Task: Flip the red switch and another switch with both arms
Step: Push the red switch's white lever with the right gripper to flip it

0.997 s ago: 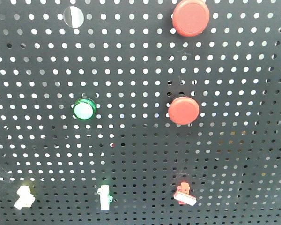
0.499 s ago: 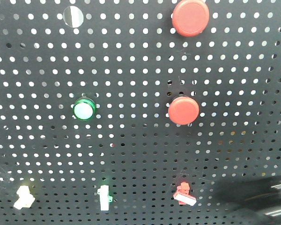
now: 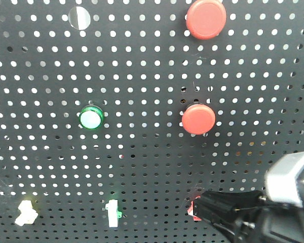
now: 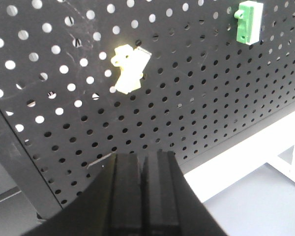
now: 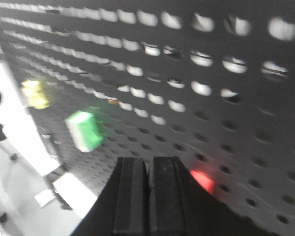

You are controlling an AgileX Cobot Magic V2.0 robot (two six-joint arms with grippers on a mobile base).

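Right hand [image 5: 148, 166]: clenched empty, hovering just beside the red switch [image 5: 202, 180].
Left hand [image 4: 143, 160]: clenched empty, hovering below another switch [image 4: 129, 69].

Right toggle [image 3: 193, 207] behind right end effector [image 3: 206, 208], blocky toggle [image 3: 26, 212] leftmost, slim toggle [image 3: 112, 212] between

Black right gripper [image 3: 199, 207]; silvery light-grey block housing [image 3: 290, 178].
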